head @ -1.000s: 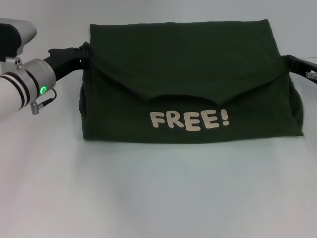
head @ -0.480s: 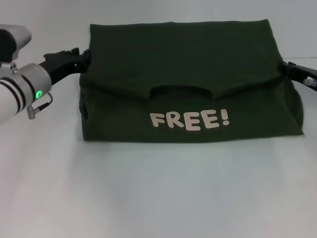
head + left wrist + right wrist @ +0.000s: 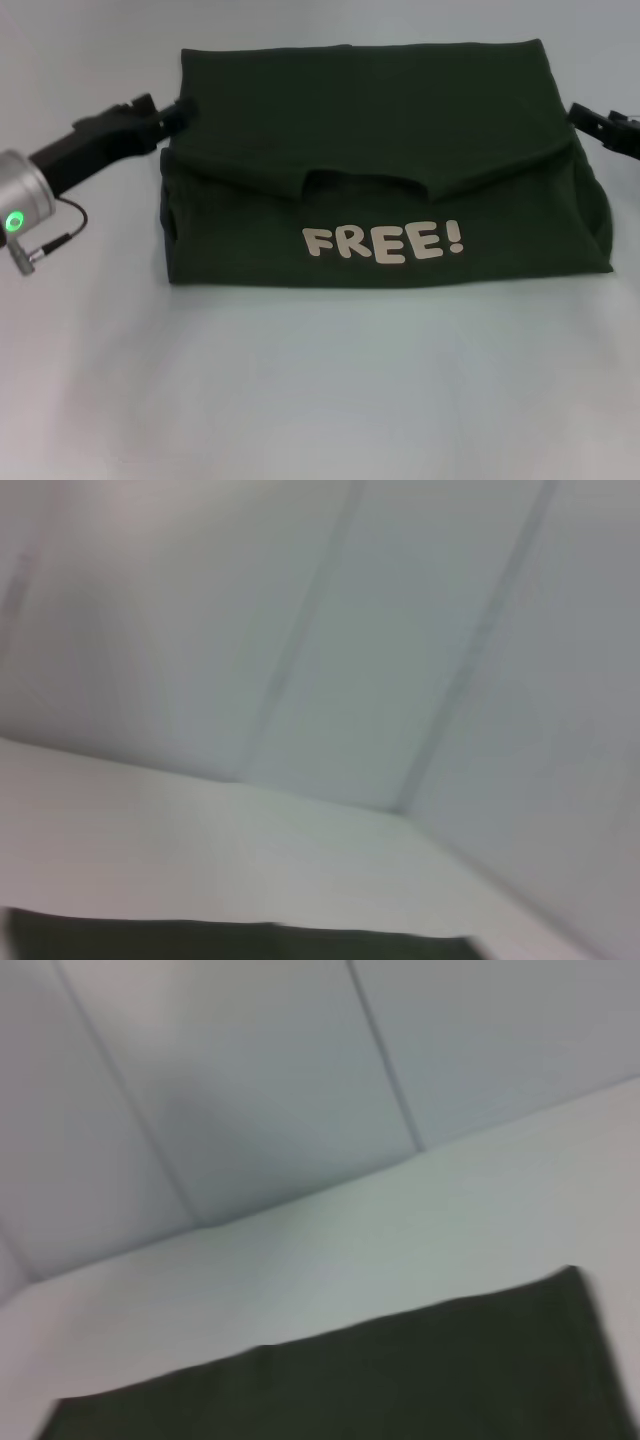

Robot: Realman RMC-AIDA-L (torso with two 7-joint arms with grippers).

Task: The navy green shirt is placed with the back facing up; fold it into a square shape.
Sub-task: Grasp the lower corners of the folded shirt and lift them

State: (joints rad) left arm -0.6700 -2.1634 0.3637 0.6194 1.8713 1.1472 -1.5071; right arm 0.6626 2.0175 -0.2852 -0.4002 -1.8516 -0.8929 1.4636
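Soft, light dark olive-green knit shirt (image 3: 385,165) with pale "FREE!" print (image 3: 383,242), folded at desk (image 3: 320,390) 12 o'clock; best pinched at side edges; left gripper (image 3: 172,112), right gripper (image 3: 582,117): jaws open.

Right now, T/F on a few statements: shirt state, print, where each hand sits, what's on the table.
1. The navy green shirt is folded, with an upper layer lying over a lower one. True.
2. The print on the shirt reads "FREE!" in light letters. True.
3. The shirt lies fully flat and unfolded, sleeves spread out. False: it is a compact folded bundle and no spread sleeves show.
4. The left hand is at the shirt's left edge. True.
5. The right hand hovers above the middle of the shirt. False: it is off the shirt's right edge.
6. A second garment lies on the table. False: only this shirt shows.
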